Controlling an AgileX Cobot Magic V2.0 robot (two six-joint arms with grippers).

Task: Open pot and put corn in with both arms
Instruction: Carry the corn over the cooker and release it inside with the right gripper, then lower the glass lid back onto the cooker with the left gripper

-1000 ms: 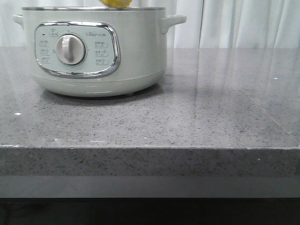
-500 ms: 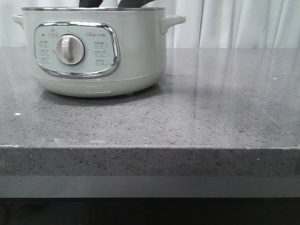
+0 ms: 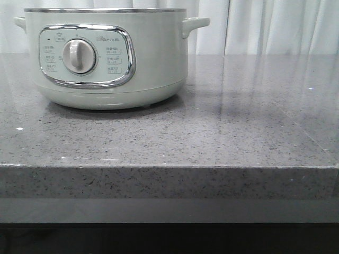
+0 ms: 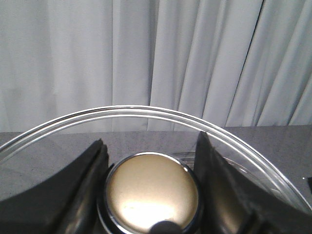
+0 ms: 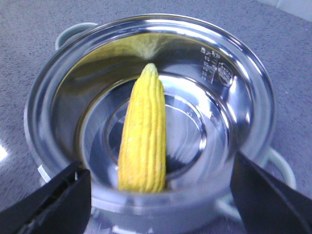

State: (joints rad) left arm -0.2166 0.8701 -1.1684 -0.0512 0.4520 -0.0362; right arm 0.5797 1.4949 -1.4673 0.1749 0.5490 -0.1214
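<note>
The pale grey-green pot (image 3: 106, 58) stands at the back left of the counter with its lid off. In the right wrist view the yellow corn (image 5: 144, 141) lies inside the pot's steel bowl (image 5: 229, 112), narrow end away from the camera. My right gripper (image 5: 161, 207) is open and empty above the pot's near rim, with one dark finger on each side. My left gripper (image 4: 152, 195) is shut on the lid's metal knob (image 4: 152, 187) and holds the glass lid (image 4: 146, 111) up, away from the pot. Neither gripper shows in the front view.
The grey speckled counter (image 3: 222, 132) stretches right of the pot to a front edge (image 3: 169, 166). White curtains (image 3: 275, 26) hang behind it. The pot's side handle (image 3: 195, 24) sticks out to the right.
A second ago the corn showed just above the pot's rim. Half a second ago only the dark fingers showed there. Now nothing is above the rim; the corn lies inside.
</note>
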